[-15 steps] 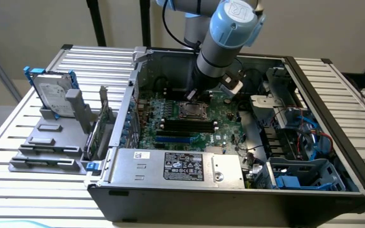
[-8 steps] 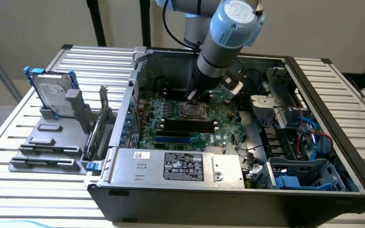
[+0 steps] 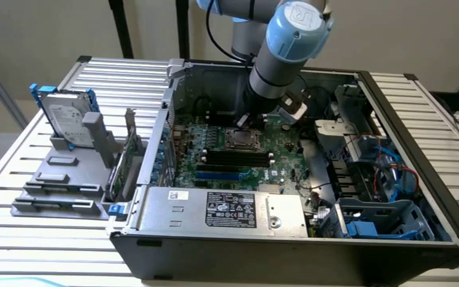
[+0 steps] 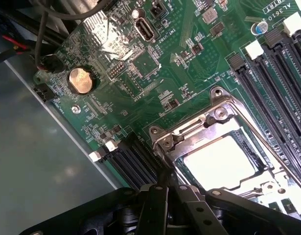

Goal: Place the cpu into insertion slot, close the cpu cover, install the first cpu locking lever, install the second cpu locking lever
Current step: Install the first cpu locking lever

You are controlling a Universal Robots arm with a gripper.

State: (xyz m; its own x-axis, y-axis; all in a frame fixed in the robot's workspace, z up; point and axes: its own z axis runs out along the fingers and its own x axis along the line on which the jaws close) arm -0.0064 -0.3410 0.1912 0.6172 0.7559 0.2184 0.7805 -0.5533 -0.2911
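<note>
Sitting flat in the insertion slot (image 4: 223, 161) under the lowered cpu cover (image 4: 216, 125), the cpu (image 4: 219, 160) looks light, rigid and fragile, best handled by its edges, while the clenched, empty claw (image 4: 172, 193) hovers just beside the slot.

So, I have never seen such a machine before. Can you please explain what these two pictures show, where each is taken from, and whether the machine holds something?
The exterior view looks down on an open computer case lying on a slatted metal table. The grey and blue tube reaching in from above is a robot arm. Its gripper, shut, hovers just over the CPU socket on the green motherboard. The wrist view comes from a camera on the arm: the dark gripper shows close to the silvery cpu cover, which lies closed around the pale cpu. The gripper seems to hold nothing. A hard drive stands outside the case.
</note>
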